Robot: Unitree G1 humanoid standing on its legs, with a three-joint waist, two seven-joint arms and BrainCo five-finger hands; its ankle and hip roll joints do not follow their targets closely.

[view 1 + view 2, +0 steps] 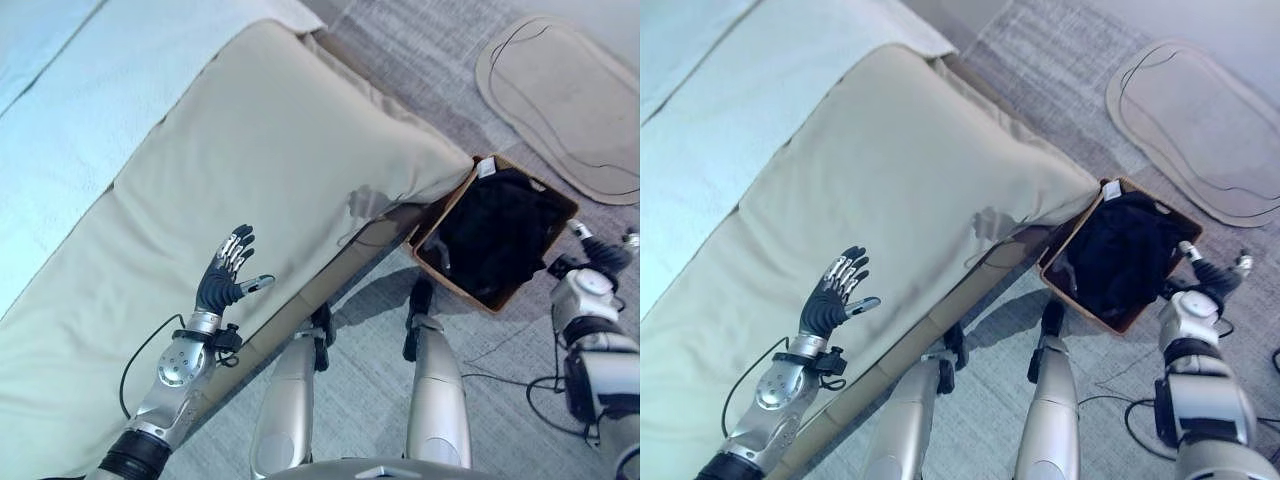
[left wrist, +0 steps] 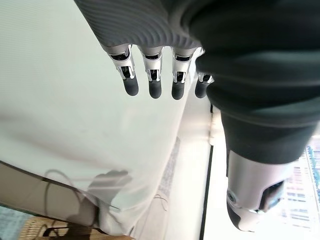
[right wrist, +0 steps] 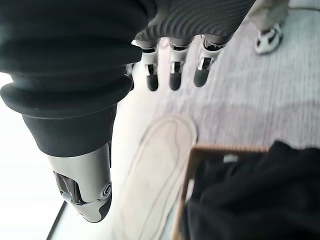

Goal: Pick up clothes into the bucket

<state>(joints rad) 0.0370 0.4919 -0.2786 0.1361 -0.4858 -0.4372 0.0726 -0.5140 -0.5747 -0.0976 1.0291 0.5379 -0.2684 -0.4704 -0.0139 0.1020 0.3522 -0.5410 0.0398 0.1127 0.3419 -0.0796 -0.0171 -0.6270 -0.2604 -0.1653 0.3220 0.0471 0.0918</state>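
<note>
A brown basket (image 1: 450,280) stands on the floor at the foot of the bed, with black clothes (image 1: 495,235) heaped inside it. My right hand (image 1: 598,250) hovers just beyond the basket's right side, fingers straight and holding nothing. In the right wrist view the fingers (image 3: 174,75) point away over the carpet, with the black clothes (image 3: 260,195) and the basket rim (image 3: 192,165) below. Over the beige bed cover (image 1: 270,150) my left hand (image 1: 225,270) is raised, open and empty, its fingers (image 2: 154,85) spread.
The bed fills the left side, with a pale blue sheet (image 1: 60,100) beyond the beige cover. A beige oval rug (image 1: 565,100) lies on the grey carpet at the far right. A person's shoe (image 3: 267,39) shows on the carpet.
</note>
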